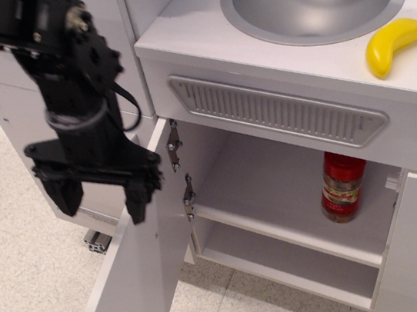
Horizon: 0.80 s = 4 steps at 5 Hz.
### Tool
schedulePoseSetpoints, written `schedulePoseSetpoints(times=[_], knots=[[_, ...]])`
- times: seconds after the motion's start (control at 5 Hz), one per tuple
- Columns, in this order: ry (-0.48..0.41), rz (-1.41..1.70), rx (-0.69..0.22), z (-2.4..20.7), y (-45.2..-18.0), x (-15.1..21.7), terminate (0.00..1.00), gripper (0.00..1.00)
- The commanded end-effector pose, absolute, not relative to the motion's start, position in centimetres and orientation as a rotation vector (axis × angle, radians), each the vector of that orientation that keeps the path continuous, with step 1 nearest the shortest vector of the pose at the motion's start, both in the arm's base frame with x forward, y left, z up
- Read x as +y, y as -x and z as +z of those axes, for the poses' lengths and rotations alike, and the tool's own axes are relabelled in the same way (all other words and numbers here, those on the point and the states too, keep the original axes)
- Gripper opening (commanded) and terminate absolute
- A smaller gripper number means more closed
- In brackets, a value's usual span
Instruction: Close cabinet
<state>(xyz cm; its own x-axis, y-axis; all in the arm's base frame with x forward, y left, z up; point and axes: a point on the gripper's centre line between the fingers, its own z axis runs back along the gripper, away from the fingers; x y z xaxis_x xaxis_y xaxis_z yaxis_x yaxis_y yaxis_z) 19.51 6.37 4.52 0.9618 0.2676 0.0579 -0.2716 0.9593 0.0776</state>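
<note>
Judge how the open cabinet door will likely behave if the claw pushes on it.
The cabinet door looks like a rigid flat panel, so it should not flex. It hangs on two metal hinges, so it would probably swing shut in an arc. The open claw sits near its top edge, so contact could slip.

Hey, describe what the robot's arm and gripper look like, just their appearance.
The arm is matte black, built from blocky segments with small silver screws and a black cable looping off its side. The gripper is black too: a wide flat crossbar carrying two short, chunky fingers.
</note>
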Motion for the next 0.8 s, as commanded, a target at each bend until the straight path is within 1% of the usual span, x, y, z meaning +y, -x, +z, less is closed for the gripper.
schedulePoseSetpoints(times=[0.0, 0.2, 0.4, 0.6], knots=[[-0.043, 0.273, -0.113, 3.5, -19.5, 9.2, 0.0, 1.0], [0.053, 0.258, -0.119, 3.1, -19.5, 8.3, 0.0, 1.0], [0.118, 0.272, -0.13, 3.1, -19.8, 7.4, 0.0, 1.0], [0.108, 0.291, -0.13, 1.9, -20.0, 6.2, 0.0, 1.0]])
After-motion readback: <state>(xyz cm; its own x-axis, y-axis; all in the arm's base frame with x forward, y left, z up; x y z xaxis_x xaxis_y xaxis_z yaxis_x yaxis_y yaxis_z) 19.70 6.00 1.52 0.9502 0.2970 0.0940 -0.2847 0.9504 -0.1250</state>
